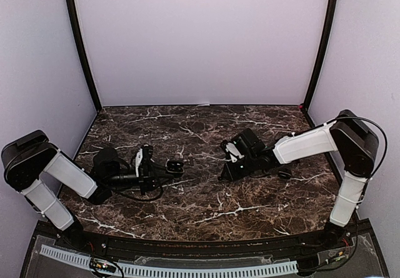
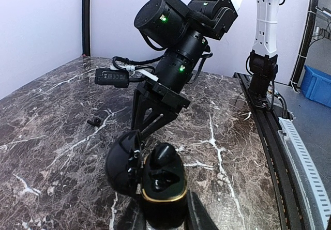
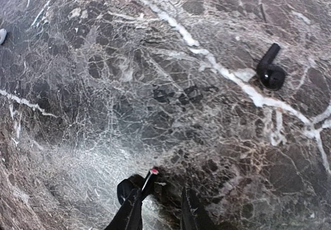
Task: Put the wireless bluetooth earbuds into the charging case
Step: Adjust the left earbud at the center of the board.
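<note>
Holding: my left gripper (image 2: 165,215) is clamped on the charging case (image 2: 163,191), well above the marble table (image 2: 46,152). The lid (image 2: 123,164) is swung open to the left in my left wrist view, and the gold-rimmed mouth faces up.
Case wells: dark and glossy inside; I cannot tell whether either of the 2 seats is filled.
My right gripper (image 3: 158,212): tip-down close to the table, well to the right of the case. Its 2 fingers show a narrow gap and a dark lump (image 3: 127,188) sits at 1 fingertip, so I cannot tell whether they pinch anything or stand apart.
Loose earbud (image 3: 270,71): 1 black one lies on the marble, touching nothing.
Direction: in my right wrist view it is ahead of the fingers and off to the right, well clear of them.
Long axis: the stem points away from the fingers with the bulb end nearer, tilted slightly.
Nearer arm: the right; my left is busy with the case.
Next move, as I judge it: carry the right fingers forward and rightward, turning the wrist so they close across the stem, not along it.
Risk: a small black bud on dark marble is easy to nudge away.
</note>
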